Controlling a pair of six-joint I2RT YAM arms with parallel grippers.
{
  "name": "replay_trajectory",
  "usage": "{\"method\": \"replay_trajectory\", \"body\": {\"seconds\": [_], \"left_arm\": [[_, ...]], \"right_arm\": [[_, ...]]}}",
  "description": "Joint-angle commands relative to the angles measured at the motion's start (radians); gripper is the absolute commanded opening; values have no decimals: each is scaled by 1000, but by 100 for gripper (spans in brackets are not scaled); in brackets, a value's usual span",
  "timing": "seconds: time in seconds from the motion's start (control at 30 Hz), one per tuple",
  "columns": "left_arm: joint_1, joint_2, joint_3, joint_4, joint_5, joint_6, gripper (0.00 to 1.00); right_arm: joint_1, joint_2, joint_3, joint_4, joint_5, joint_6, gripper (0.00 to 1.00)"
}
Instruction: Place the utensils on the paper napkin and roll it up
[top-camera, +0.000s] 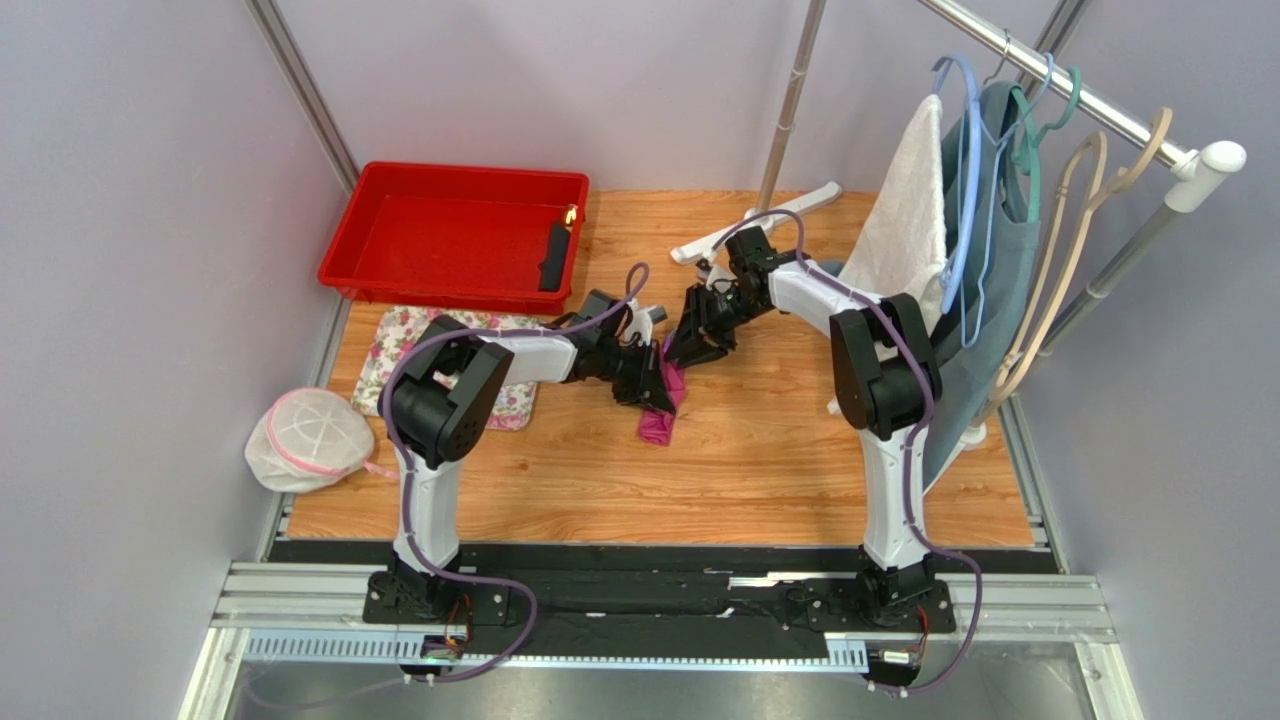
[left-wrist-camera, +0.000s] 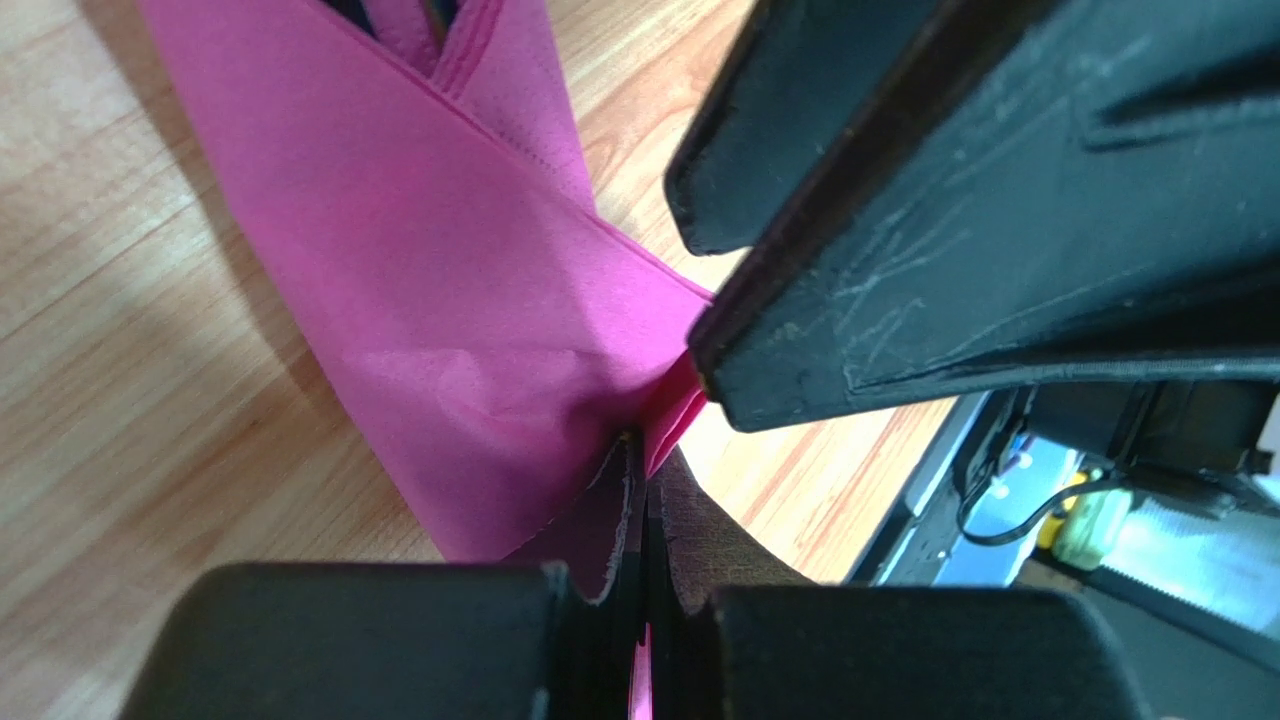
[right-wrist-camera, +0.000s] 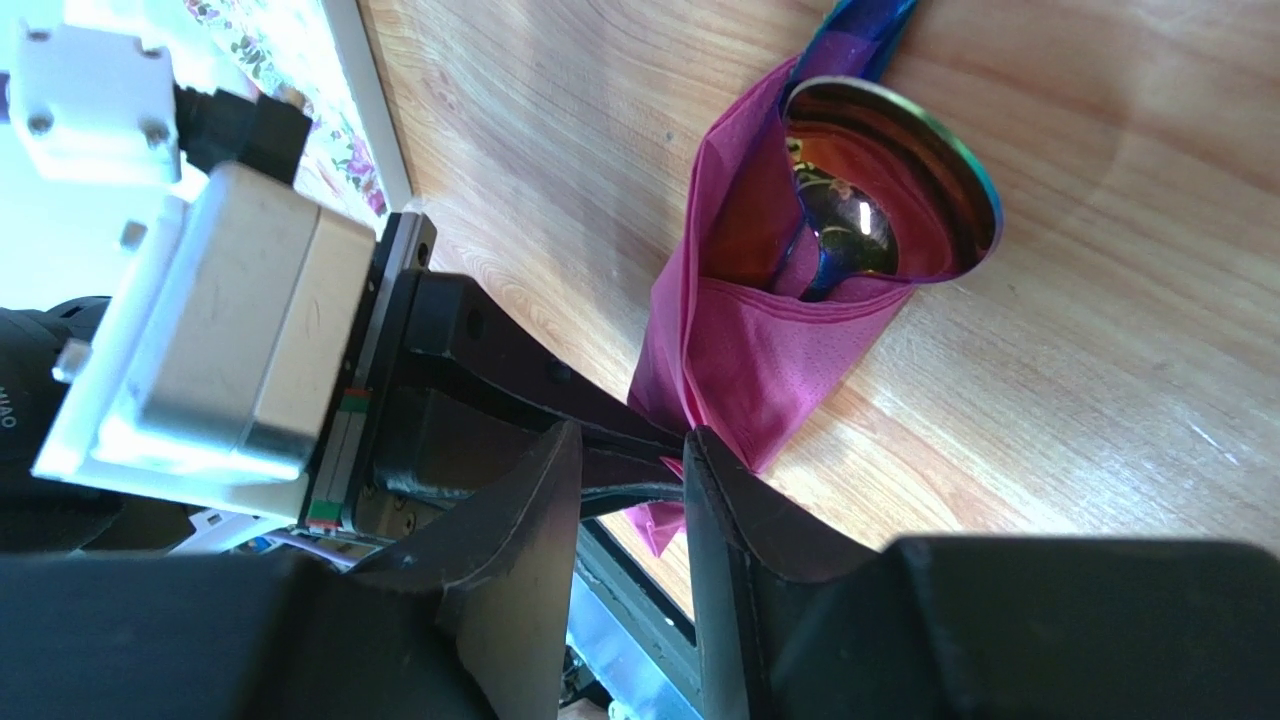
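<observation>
Magenta paper napkin (right-wrist-camera: 751, 360), wrapped round the utensils (right-wrist-camera: 842, 225), is pinched tight between the left gripper (left-wrist-camera: 649, 510) fingertips. The right gripper (right-wrist-camera: 639, 488) stands partly parted around the same corner.

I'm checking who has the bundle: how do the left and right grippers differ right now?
The left gripper is shut, pinching an edge of the paper napkin. The right gripper has its jaws apart, with a clear gap between them. The left gripper comes at the napkin from the left, the right gripper from the right. Both have black fingers and meet at the napkin, which is folded around the utensils.
</observation>
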Motion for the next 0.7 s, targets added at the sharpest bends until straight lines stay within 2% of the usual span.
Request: {"method": "replay_trajectory", "body": {"seconds": [0.0,0.3,0.4,0.43,0.47,0.53,0.57,0.67], "left_arm": [[-18,45,-16,-94,-38,115,2],[-22,45,18,-141,-25,207,3],[-22,50,24,-158,-25,211,3],[-21,50,22,-160,-27,213,3],[-22,48,22,-163,-27,217,3],[-22,40,19,-167,-25,219,4],[-19,36,15,-167,-22,219,5],[-12,16,-1,-154,4,207,10]], "right_arm": [[2,12,-13,34,-3,19,35],[17,68,8,20,24,8,36],[30,77,19,17,31,0,34],[31,78,18,17,36,-3,32],[30,80,19,14,48,-12,23],[30,83,18,-6,66,-24,14],[28,82,16,-10,83,-35,6],[24,88,13,-27,120,-63,0]]}}
